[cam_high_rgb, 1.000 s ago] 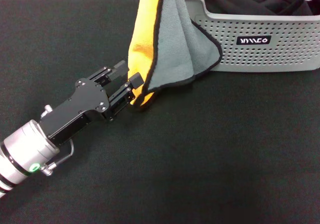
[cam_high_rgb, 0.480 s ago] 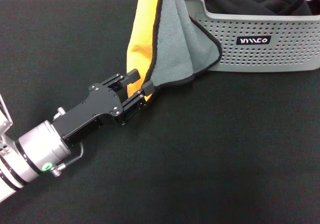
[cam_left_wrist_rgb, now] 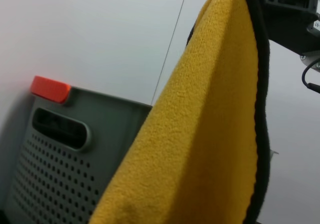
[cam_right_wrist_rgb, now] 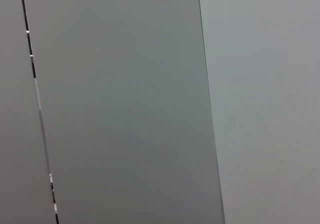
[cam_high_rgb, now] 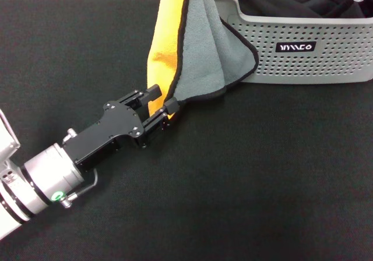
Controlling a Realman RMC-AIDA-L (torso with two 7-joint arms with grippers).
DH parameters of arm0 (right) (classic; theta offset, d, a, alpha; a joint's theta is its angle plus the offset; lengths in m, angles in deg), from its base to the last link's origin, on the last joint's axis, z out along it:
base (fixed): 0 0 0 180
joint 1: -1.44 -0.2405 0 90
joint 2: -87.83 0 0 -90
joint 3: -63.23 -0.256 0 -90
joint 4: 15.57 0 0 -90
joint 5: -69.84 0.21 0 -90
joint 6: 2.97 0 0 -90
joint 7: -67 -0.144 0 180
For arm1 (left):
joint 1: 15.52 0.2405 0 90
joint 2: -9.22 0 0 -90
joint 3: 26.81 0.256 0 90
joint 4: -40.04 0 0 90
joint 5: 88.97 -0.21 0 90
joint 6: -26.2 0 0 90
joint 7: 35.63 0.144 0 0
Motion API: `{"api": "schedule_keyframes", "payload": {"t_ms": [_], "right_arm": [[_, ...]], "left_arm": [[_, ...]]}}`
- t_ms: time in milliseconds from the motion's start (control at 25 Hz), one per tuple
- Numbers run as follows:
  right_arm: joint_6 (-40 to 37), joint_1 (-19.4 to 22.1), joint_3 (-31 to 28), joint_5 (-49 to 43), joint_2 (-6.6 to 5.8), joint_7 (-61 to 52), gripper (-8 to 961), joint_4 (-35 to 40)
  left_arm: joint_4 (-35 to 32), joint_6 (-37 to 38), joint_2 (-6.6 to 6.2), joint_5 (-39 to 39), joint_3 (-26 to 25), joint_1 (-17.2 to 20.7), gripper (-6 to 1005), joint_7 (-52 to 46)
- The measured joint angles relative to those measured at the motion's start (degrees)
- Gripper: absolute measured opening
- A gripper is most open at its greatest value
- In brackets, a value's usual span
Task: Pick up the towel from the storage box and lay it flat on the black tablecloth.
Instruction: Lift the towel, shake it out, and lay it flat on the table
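The left gripper [cam_high_rgb: 162,104] is seen with jaws apart astride the hanging lower corner of the towel [cam_high_rgb: 195,51], and that hem is best seated deep between them before closing. One towel is counted, hung from above over the tablecloth [cam_high_rgb: 262,173] beside one box [cam_high_rgb: 326,63]; the right gripper is shut, holding the towel's top.

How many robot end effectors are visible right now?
2. The left end effector is at the hanging towel's lower corner; the right end effector holds the towel's top, seen only in the left wrist view.
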Motion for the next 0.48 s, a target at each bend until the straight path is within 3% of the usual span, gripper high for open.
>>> {"api": "schedule_keyframes", "payload": {"t_ms": [480], "right_arm": [[-0.04, 0.02, 0.0, 0.09, 0.0, 0.16, 8, -0.18]], "left_arm": [[1.32, -0.12, 0.09, 0.31, 0.58, -1.0, 504, 0.09]]}}
